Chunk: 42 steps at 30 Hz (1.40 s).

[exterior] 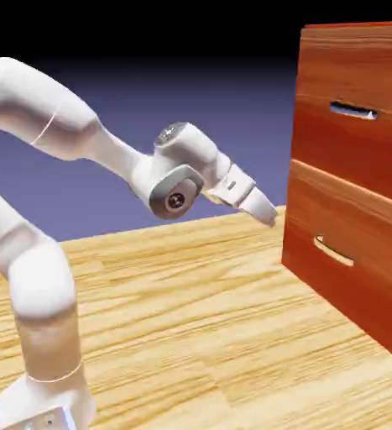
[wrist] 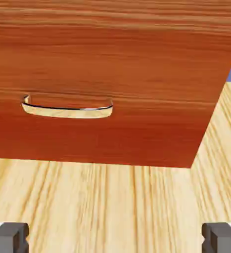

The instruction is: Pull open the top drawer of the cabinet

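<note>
Both views are brightly lit. In the exterior view, strong light bleaches the upper surfaces of the white arm point(exterior: 52, 109) nearly to blank white, with soft grey shading on its undersides. Behind it the backdrop point(exterior: 224, 126) fades from blue-violet to black at the top. The wooden floor point(exterior: 174, 336) is pale and washed out in patches, its grain uneven in sharpness. On the cabinet point(exterior: 350, 151), the drawer fronts are saturated red-brown, and the straight handle point(exterior: 352, 110) carries a white glint. In the hand view, ahead of the pincer point(wrist: 115, 237), the curved handle point(wrist: 68, 111) shines pale with a dark upper line, its edges crisp. The direction of the light is hard to tell.
</note>
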{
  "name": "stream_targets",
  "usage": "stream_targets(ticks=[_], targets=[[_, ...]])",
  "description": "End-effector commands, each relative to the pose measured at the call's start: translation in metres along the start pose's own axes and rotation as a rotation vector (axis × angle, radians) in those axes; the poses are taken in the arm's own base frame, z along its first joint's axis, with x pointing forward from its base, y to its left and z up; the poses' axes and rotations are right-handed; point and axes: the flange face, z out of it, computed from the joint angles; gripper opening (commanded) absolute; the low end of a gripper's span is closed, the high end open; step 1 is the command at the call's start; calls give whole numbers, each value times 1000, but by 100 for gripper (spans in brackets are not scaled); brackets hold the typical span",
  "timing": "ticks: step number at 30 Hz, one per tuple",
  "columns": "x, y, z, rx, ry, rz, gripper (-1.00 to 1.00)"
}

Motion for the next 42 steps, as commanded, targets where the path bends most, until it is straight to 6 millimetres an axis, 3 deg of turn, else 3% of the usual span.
stream_targets(ticks=[1, 10, 19, 31, 42], targets=[[6, -6, -3, 3, 31, -29, 0], [50, -58, -25, 2, 271, -307, 0], [73, -112, -26, -25, 446, -593, 0], [87, -171, 5, -54, 598, -953, 0], [97, -206, 49, -48, 699, -1224, 0]])
